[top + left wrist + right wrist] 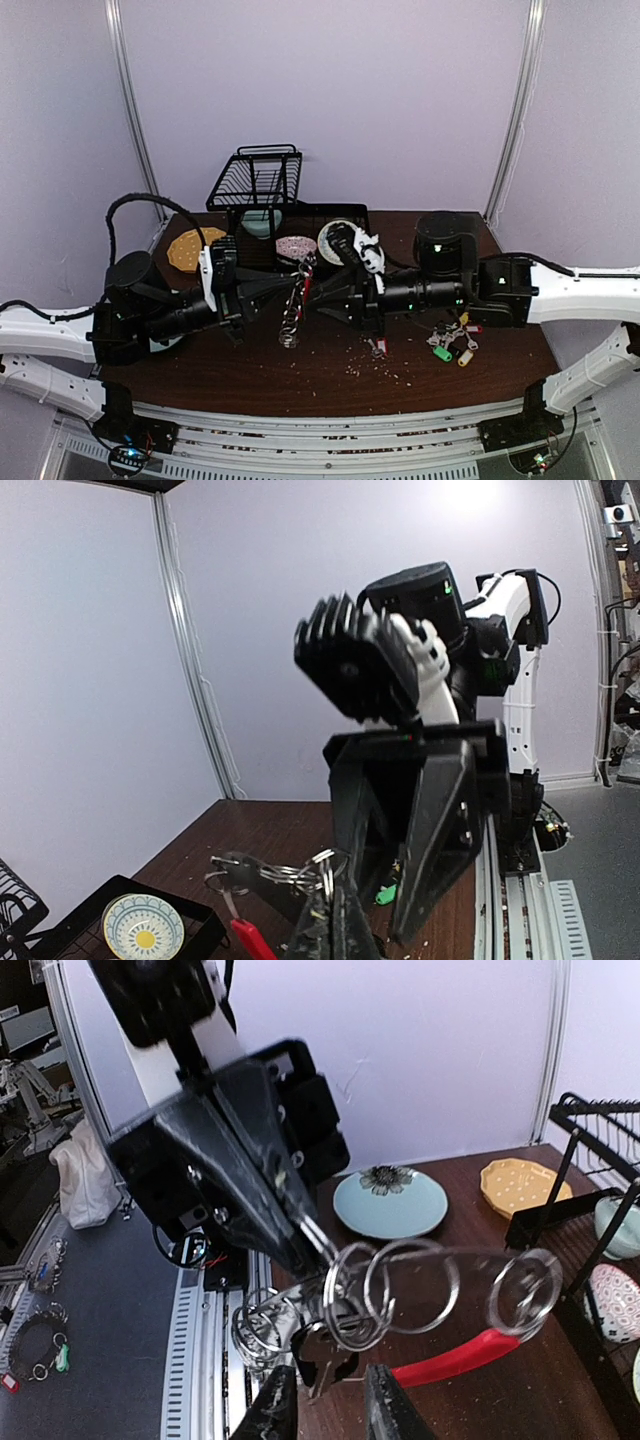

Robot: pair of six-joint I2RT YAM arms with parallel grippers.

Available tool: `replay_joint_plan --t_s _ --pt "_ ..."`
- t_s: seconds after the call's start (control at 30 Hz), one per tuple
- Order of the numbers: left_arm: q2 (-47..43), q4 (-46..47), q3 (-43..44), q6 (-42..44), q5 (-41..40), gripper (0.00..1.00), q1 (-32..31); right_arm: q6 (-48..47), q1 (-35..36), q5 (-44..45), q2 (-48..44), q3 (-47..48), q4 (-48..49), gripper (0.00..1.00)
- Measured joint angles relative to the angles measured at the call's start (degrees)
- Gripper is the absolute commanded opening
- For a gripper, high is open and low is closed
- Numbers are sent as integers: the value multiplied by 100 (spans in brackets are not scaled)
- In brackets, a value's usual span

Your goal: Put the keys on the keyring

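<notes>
From above, the left arm reaches in low from the left, its forearm level over the table (330,385). The left gripper (285,287) points towards the middle and is clamped on the keyring (293,310), which hangs edge-on from it clear of the tabletop. The right arm stretches in from the right at the same height, and the right gripper (345,305) is just beside the hoop, facing the left one. The keys (452,342), with green, yellow and red tags, lie in a cluster on the table under the right forearm, well apart from the keyring. A wire rack (258,180) and several plates stand at the back.

In the left wrist view, the left gripper (332,925) has its fingers pressed together at the bottom edge. The keyring (295,873) spreads to their left, its red arc pointing down. The right gripper (385,900) looms close in front, angled downward with its two fingers set apart.

In the right wrist view, the right gripper (328,1390) shows a clear gap between its fingers and grips nothing that I can make out. The keyring (410,1285) floats just beyond them, split rings fanned out and the red arc lowest. The left gripper (310,1235) comes down from the upper left, pinching the hoop at its tips. A pale blue plate (390,1200) lies on the table behind.
</notes>
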Motion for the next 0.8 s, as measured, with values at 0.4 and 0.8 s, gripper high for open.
replay_joint_plan --t_s 0.4,0.8 --pt "2 308 -114 -70 105 0 0 326 85 11 461 -195 863 21" --pt "2 592 -225 -155 129 0 0 426 109 144 629 -201 1110 0"
